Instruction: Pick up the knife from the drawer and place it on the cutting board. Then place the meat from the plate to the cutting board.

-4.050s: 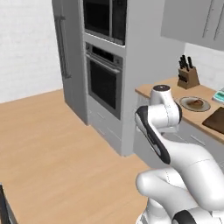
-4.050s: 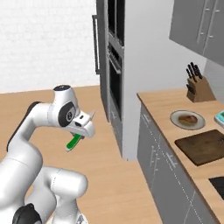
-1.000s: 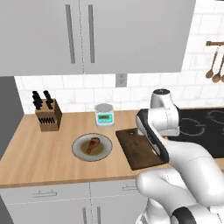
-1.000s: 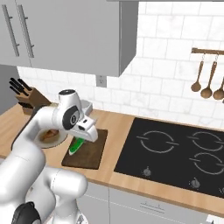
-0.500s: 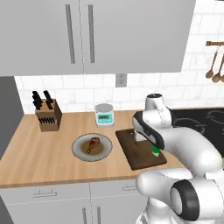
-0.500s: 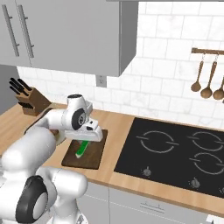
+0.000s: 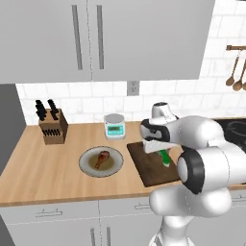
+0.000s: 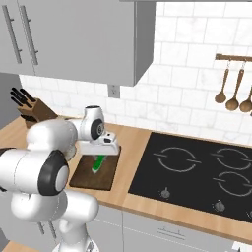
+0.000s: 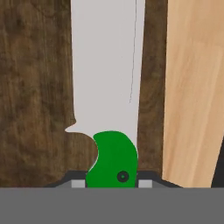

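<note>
Between the fingers (image 9: 78, 183) sits the knife's (image 9: 107, 87) green handle, clamped tight, blade reaching ahead over the cutting board (image 9: 33, 87). Looks light, stiff, probably slick, so handle's the right spot.

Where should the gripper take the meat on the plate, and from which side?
Judging by its pose, grip the meat across its thick upper-right end, coming straight down from above. It lies flat in the plate, tapering down-left toward the thin bone end, so the bulk gives the fingers more to close on. The gripper is over the cutting board, shut on the knife.
</note>
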Controlling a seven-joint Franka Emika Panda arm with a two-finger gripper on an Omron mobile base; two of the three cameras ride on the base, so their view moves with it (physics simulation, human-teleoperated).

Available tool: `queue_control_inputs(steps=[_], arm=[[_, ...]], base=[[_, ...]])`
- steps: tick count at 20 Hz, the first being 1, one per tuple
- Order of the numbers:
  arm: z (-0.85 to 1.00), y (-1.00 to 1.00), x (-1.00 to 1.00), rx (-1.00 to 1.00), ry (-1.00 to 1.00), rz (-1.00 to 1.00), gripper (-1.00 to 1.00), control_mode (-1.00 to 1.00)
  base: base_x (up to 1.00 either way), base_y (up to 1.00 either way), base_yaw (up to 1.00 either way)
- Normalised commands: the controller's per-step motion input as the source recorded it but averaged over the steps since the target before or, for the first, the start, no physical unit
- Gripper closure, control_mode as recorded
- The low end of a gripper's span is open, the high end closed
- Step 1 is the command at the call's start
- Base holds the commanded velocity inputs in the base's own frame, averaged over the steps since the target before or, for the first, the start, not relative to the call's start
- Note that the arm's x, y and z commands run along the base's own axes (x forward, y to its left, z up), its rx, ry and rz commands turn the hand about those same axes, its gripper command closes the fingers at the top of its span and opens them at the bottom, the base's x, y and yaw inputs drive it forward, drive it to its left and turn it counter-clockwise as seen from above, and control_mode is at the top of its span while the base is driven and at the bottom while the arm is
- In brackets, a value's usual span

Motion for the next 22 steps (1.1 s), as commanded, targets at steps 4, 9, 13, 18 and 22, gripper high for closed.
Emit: queue_control_inputs(steps=[4, 9, 13, 18, 22], arm=[[-0.43, 0.0, 0.01, 0.0, 0.03, 0.0, 1.0, -1.0], [-0.32, -0.01, -0.17, 0.0, 0.01, 0.0, 1.0, -1.0], [-0.3, -0.21, 0.0, 0.0, 0.06, 0.0, 1.0, -1.0], [-0.35, -0.16, 0.07, 0.0, 0.06, 0.0, 1.0, -1.0], [-0.32, 0.0, 0.48, 0.0, 0.0, 0.0, 1.0, -1.0]], base=[[0.0, 0.0, 0.0], [0.0, 0.0, 0.0], [0.0, 0.0, 0.0], [0.0, 0.0, 0.0], [0.0, 0.0, 0.0]])
